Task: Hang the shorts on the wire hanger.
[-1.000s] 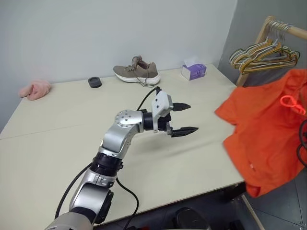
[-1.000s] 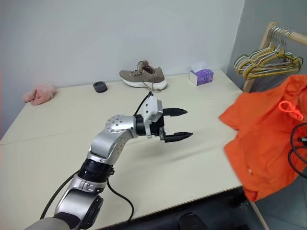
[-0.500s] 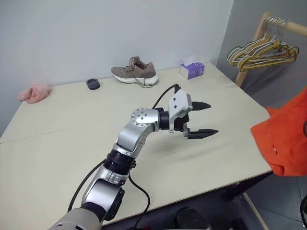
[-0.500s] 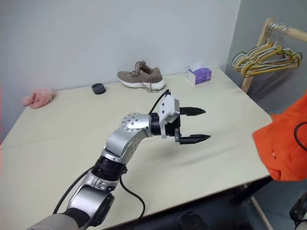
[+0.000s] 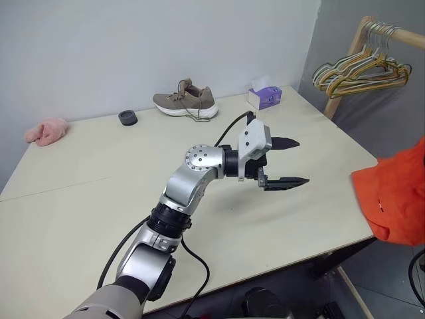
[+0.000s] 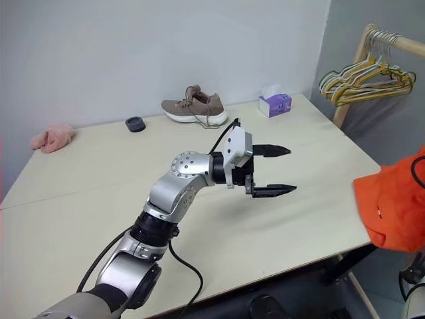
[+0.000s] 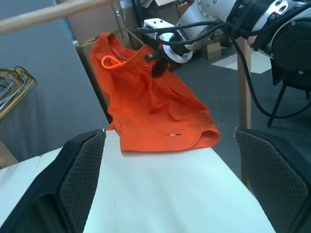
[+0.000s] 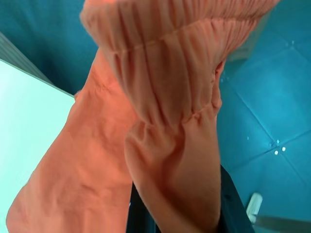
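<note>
Robot test lab, plain grey wall [image 5: 133, 40], large beige table [image 5: 80, 199], wooden clothes rack [image 5: 372, 30] with wire hangers [image 5: 362, 72], cardboard boxes [image 7: 160, 7], cables and robot hardware beyond.

Bright orange shorts [image 7: 150, 109] hang bunched past the table edge, apparently from their gathered waistband.

Silver jointed left arm [image 5: 179, 206] with black collars, a black cable, a white wrist housing and two black, textured fingers [image 5: 284, 181].
</note>
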You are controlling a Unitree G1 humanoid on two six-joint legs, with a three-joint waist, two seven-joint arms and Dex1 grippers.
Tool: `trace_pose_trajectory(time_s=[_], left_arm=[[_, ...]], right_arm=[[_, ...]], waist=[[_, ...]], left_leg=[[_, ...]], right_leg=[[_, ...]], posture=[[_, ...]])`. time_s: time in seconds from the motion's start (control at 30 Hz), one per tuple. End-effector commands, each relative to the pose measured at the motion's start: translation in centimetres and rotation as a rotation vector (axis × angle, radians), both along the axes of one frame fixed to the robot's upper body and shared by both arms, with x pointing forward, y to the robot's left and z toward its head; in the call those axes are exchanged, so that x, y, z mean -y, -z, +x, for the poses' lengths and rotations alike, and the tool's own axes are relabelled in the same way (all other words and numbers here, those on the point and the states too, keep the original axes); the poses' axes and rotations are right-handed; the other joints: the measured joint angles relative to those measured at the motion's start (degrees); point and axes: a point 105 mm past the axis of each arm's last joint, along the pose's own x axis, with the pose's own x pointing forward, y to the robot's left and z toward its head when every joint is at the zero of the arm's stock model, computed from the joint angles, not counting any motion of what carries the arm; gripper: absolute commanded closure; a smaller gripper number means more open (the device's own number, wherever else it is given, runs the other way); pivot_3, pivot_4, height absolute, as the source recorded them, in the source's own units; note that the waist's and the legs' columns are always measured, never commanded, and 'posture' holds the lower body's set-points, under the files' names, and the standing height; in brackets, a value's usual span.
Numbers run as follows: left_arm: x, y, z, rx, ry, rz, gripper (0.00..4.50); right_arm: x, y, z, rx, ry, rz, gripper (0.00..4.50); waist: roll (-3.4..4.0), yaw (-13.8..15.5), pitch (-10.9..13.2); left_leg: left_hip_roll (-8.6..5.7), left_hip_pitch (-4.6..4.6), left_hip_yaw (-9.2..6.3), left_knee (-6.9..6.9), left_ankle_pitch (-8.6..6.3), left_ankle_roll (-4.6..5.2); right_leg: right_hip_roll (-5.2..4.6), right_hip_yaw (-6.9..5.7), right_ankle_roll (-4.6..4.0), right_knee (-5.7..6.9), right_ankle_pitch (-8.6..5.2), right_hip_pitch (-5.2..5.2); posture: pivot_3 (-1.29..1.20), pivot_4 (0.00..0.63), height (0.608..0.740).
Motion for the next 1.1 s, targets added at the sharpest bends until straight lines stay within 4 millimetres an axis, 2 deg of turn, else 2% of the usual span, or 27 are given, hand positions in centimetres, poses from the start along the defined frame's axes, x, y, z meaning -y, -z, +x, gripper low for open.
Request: trace_pose_trajectory(time_s=[0.03, 0.27, 0.37, 0.47, 0.73, 0.83, 0.97, 1.07, 1.1], left_arm=[[0.3, -1.8, -1.3, 0.012, 0.081, -0.043, 0.02], [0.1, -2.8, -1.7, -0.044, 0.135, -0.063, 0.02], [0.1, -3.1, -1.7, -0.065, 0.146, -0.072, 0.0], [0.0, -3.0, -1.7, -0.074, 0.146, -0.073, 0.0], [-0.4, -2.4, -1.3, -0.087, 0.124, -0.061, 0.0], [-0.6, -2.2, -1.0, -0.092, 0.103, -0.056, 0.0], [-0.9, -1.6, -0.2, -0.093, 0.053, -0.042, 0.0], [-1.4, -1.2, 0.9, -0.088, -0.025, -0.038, 0.0], [-1.7, -1.1, 1.6, -0.09, -0.075, -0.041, 0.0]], right_arm=[[0.3, -1.5, -0.1, 0.05, 0.012, -0.002, 4.5], [-0.3, -2.2, 0.2, 0.11, -0.02, 0.002, 4.5], [-0.3, -2.5, 0.1, 0.136, -0.012, 0.011, 3.73], [-0.8, -3.1, 0.0, 0.172, -0.011, 0.021, 2.74], [-1.1, -7.4, -1.4, 0.342, 0.13, -0.069, 0.02], [-1.6, -8.6, -1.9, 0.375, 0.173, -0.129, 0.02], [-2.7, -11.3, -1.9, 0.402, 0.158, -0.376, 0.02], [-4.7, -13.2, -0.9, 0.459, 0.068, -0.545, 0.02], [-6.0, -13.8, 0.0, 0.489, -0.01, -0.599, 0.02]], waist=[[0.01, 0.0, 0.0], [0.07, 0.0, 0.0], [0.07, 0.0, 0.0], [0.11, 0.1, 0.0], [0.36, 0.1, -0.1], [0.47, 0.1, -0.2], [0.57, 0.1, -0.2], [0.61, 0.0, -0.2], [0.6, 0.0, -0.2]], left_leg=[[0.0, -0.01, 0.01, -0.01, -0.01, 0.01], [0.03, -0.01, 0.02, -0.03, -0.11, 0.17], [0.02, -0.01, 0.02, -0.03, -0.14, 0.24], [0.01, 0.03, 0.05, -0.03, -0.18, 0.3], [0.01, 0.05, 0.05, -0.02, -0.18, 0.29], [0.03, 0.05, 0.03, -0.03, -0.18, 0.29], [0.01, 0.05, 0.04, -0.02, -0.18, 0.3], [0.0, 0.05, 0.07, -0.03, -0.18, 0.3], [0.01, 0.06, 0.07, -0.03, -0.18, 0.3]], right_leg=[[0.0, 0.0, 0.01, -0.06, 0.01, 0.01], [-0.01, -0.01, 0.14, -0.48, 0.08, 0.19], [-0.03, -0.01, 0.21, -0.68, 0.12, 0.3], [-0.05, 0.0, 0.22, -0.73, 0.12, 0.36], [-0.05, 0.01, 0.23, -0.7, 0.11, 0.36], [-0.05, 0.0, 0.23, -0.7, 0.11, 0.35], [-0.06, 0.02, 0.24, -0.71, 0.11, 0.34], [-0.06, 0.05, 0.25, -0.7, 0.11, 0.33], [-0.06, 0.05, 0.25, -0.7, 0.11, 0.33]], posture=[[-0.36, 0.043, 0.74], [-0.37, 0.043, 0.74], [-0.37, 0.043, 0.74], [-0.37, 0.042, 0.74], [-0.37, 0.031, 0.74], [-0.37, 0.029, 0.74], [-0.37, 0.024, 0.74], [-0.36, 0.016, 0.74], [-0.35, 0.014, 0.74]])
